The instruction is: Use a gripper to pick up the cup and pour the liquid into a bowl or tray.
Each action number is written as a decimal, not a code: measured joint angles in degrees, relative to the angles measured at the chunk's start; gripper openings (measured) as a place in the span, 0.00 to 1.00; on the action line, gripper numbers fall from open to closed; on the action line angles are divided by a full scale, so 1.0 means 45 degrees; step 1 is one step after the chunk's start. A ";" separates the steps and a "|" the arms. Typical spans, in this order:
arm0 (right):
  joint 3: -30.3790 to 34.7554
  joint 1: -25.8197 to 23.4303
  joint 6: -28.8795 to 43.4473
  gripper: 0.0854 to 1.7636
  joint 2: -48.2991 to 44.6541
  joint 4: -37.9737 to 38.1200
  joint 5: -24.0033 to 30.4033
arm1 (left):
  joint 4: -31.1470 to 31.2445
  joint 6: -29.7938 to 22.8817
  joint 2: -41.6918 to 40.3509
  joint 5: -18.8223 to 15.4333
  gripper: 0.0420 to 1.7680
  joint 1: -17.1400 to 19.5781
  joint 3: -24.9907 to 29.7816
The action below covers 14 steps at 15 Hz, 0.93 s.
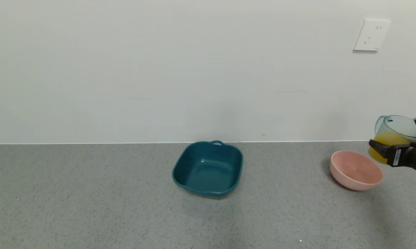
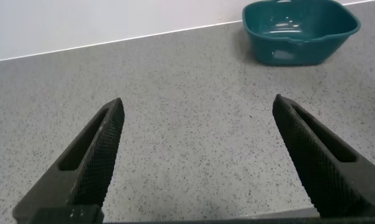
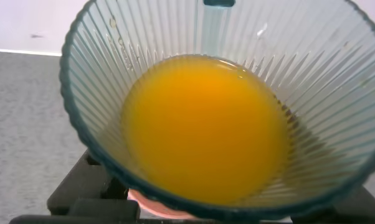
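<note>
At the right edge of the head view, the right gripper (image 1: pixel 389 152) is clamped on the cup (image 1: pixel 396 136), lifted beside the pink bowl (image 1: pixel 356 171). The orange liquid (image 3: pixel 203 127) is mostly unpoured. The left gripper (image 2: pixel 197 149) is spread apart, idle.

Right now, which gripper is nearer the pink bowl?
Right. The right gripper holds the cup just above the pink bowl's rim; the left gripper hovers elsewhere, no pink bowl visible.

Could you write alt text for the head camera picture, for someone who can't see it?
The right gripper holds a cup of orange liquid beside a pink bowl; a teal tray sits mid-counter.
</note>
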 joint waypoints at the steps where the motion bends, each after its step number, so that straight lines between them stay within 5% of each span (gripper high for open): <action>1: -0.0068 -0.0282 -0.0209 0.75 0.0065 -0.0019 0.0103 | 0.0000 0.0000 0.0000 -0.0005 0.97 0.0000 0.0000; 14: -0.0753 -0.1731 -0.3202 0.75 0.1260 -0.0030 0.0477 | 0.0000 -0.0005 0.0000 0.0000 0.97 -0.0005 0.0000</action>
